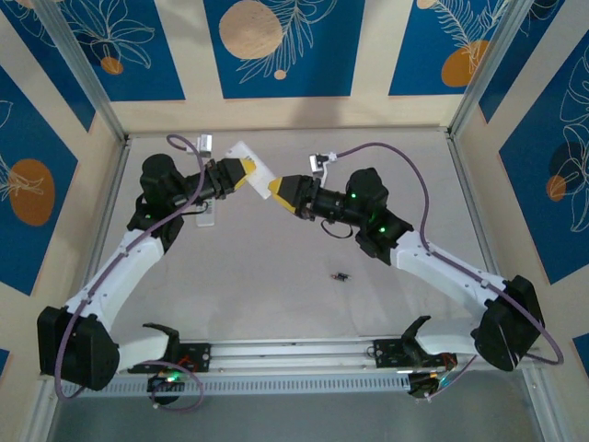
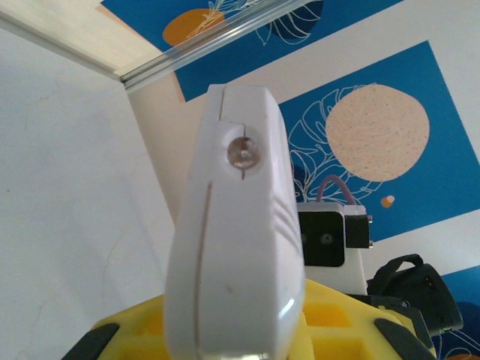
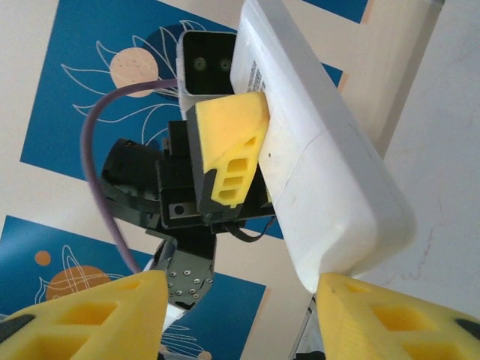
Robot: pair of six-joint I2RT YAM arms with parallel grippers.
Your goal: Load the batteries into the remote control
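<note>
Upper left of centre in the top view, the left gripper (image 1: 239, 173) is pinching the remote (image 1: 261, 181) aloft. Just right of it, the right gripper (image 1: 282, 191) stands spread at the remote's tip. Lower right, a battery (image 1: 341, 275) lies on the table (image 1: 276, 304) — the right should first close on the remote's tip while the left holds the remote steady.

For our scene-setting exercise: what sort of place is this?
Probably a robotics test cell: a table walled by blue printed panels, with left arm and right arm bolted to a rail.
</note>
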